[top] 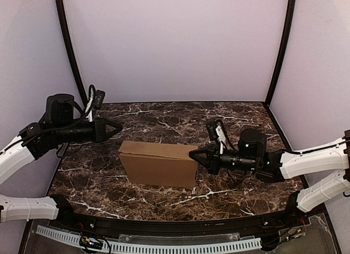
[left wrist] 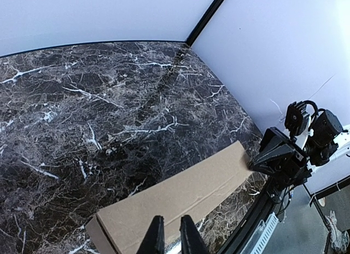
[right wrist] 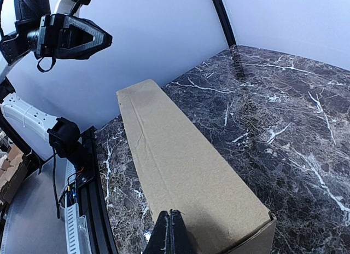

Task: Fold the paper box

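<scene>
The paper box (top: 158,163) is a closed, narrow brown cardboard box standing upright mid-table. It also shows in the left wrist view (left wrist: 180,194) and the right wrist view (right wrist: 180,161). My right gripper (top: 192,154) is shut with nothing in it, its tip (right wrist: 171,213) resting at the box's right end on the top face. My left gripper (top: 117,128) hangs in the air up and to the left of the box, apart from it. Its fingers (left wrist: 157,235) stand slightly parted over the box top, with nothing between them.
The dark marble table (top: 164,114) is walled by white panels on three sides, with black posts (top: 71,51) at the back corners. A black rail with a white cable chain (top: 164,246) runs along the near edge.
</scene>
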Robot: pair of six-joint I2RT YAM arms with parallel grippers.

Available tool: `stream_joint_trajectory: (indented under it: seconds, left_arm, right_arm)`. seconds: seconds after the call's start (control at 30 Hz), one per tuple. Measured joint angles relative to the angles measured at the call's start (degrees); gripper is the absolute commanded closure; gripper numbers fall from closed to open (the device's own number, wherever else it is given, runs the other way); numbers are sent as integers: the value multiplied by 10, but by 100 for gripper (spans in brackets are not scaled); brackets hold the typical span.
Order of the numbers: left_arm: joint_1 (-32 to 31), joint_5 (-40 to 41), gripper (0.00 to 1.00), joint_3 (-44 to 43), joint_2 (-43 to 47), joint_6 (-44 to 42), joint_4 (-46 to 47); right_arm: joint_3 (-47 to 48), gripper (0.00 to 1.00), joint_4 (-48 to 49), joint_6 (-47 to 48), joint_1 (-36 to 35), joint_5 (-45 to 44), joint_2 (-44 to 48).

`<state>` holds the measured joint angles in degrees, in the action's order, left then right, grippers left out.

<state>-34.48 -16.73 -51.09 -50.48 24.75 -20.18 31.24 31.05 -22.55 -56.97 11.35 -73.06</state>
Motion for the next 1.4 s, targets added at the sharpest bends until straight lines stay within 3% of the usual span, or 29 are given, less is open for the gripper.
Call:
stream_joint_trajectory:
  seconds: [0.13, 0.27, 0.47, 0.6, 0.83, 1.1, 1.4]
  left_arm:
    - [6, 0, 97, 6, -12, -14, 4]
    - [6, -3, 99, 75, -30, -11, 37]
    - [12, -26, 99, 182, -11, 32, 170]
    - [12, -27, 99, 212, 19, 47, 199]
    - [12, -24, 99, 204, 41, 49, 162]
    - [12, -24, 98, 188, 31, 48, 143]
    - [12, -26, 96, 99, 5, 35, 47]
  right_arm:
    - [0, 100, -1, 0, 0, 0, 0]
    - [0, 100, -1, 0, 0, 0, 0]
    - [5, 100, -6, 0, 0, 1, 0]
    - [11, 100, -14, 0, 0, 3, -1]
    - [34, 100, -49, 7, 0, 3, -5]
    - [108, 100, -176, 46, 0, -3, -5]
    - [199, 98, -249, 94, 0, -22, -5]
